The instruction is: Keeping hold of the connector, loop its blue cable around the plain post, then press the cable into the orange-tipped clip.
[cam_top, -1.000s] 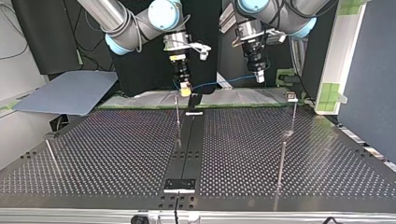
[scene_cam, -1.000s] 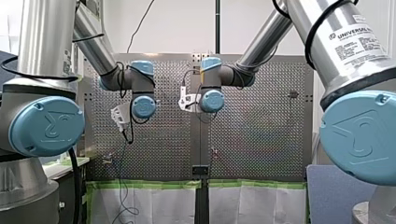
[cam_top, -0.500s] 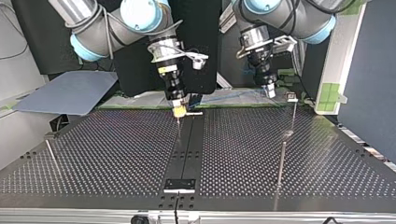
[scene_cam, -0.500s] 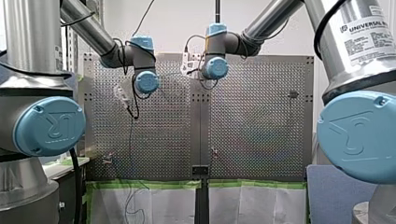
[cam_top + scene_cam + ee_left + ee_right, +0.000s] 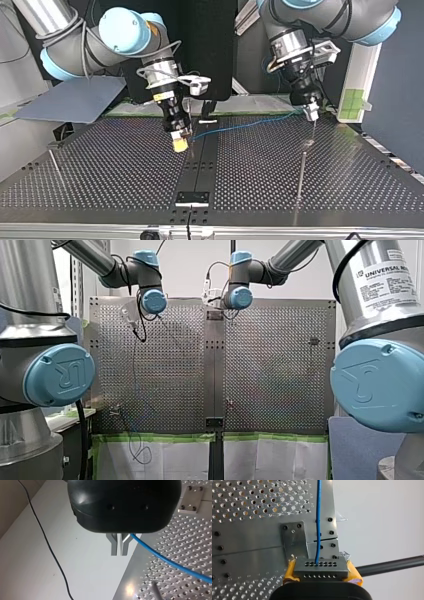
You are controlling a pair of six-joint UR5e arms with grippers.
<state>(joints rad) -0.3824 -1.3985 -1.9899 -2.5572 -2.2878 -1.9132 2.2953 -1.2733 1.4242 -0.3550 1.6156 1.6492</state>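
In the right wrist view my right gripper (image 5: 321, 573) is shut with its yellow pads (image 5: 290, 571) on a grey connector block (image 5: 320, 566). The blue cable (image 5: 318, 517) leaves that block straight ahead. In the top view this gripper (image 5: 180, 145) hangs high above the table beside a thin upright post (image 5: 190, 116). From there the blue cable (image 5: 240, 126) stretches across to my left gripper (image 5: 312, 110) at the view's right. The left wrist view shows its metal fingers (image 5: 115, 546) shut on the cable (image 5: 170, 563). Another thin post (image 5: 313, 129) stands directly under it.
The perforated table (image 5: 100, 165) has a dark centre strip (image 5: 201, 165) ending at a small plate (image 5: 192, 198). A short post (image 5: 54, 167) leans at the top view's left. A grey board (image 5: 70, 97) lies beyond the table edge. A black wire (image 5: 50, 552) trails below my left gripper.
Both arms have swung out over the table, upward in the front view. The right gripper came toward the top view's camera with the connector, and the cable now stretches between the grippers.
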